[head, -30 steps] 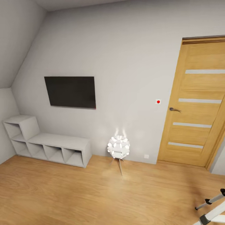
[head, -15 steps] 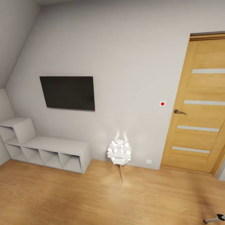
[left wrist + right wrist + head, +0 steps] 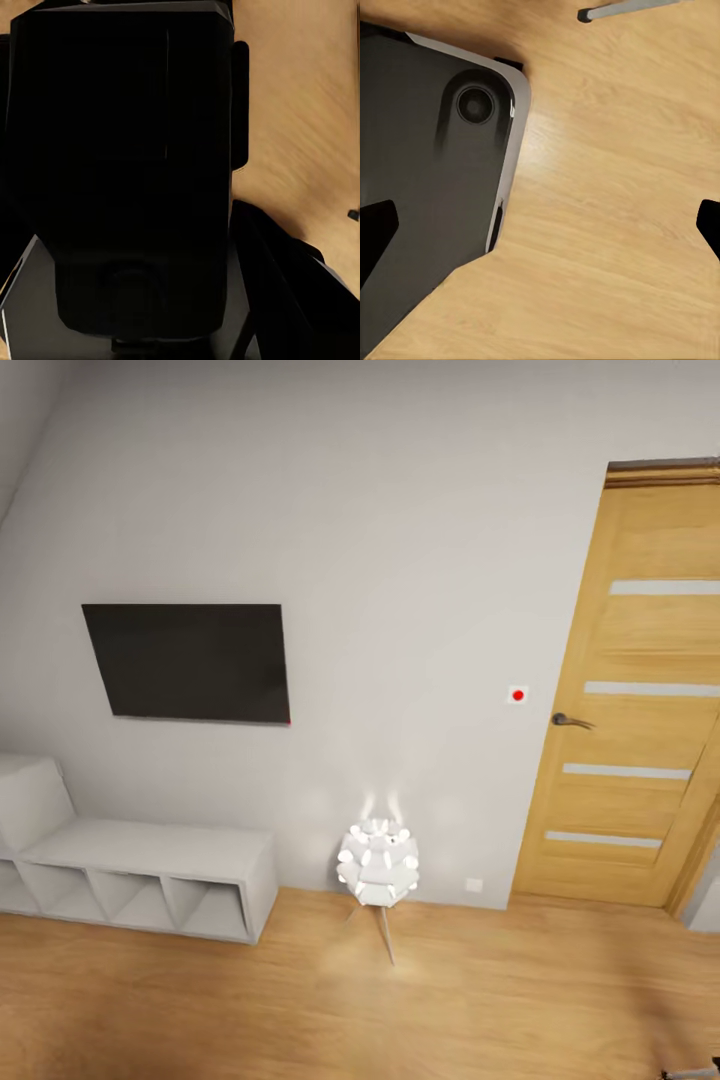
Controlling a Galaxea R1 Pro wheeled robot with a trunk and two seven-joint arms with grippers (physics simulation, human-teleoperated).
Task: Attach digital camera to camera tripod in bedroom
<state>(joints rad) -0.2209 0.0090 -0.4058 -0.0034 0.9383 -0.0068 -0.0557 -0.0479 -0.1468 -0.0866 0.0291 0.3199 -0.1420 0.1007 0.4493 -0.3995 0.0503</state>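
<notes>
Facing trouble first at the near end: a silver tripod leg with a black foot on the floor, close to the robot's dark base. Likely enough to be clipped and toppled by a careless turn. Also easy to mistake the thin-legged lamp for the tripod.

Right hand spread wide and empty over bare planks. Tripod leg ahead of that hand, apart from it, not between the fingertips.

On the left wrist view, a black boxy bulk right up against the lens. Impossible to tell whether camera or robot body, or how the left hand stands.

Farther off, a white globe lamp. Left of it, a low grey shelf unit against the far wall, with a dark screen above. Far right, a wooden door.
</notes>
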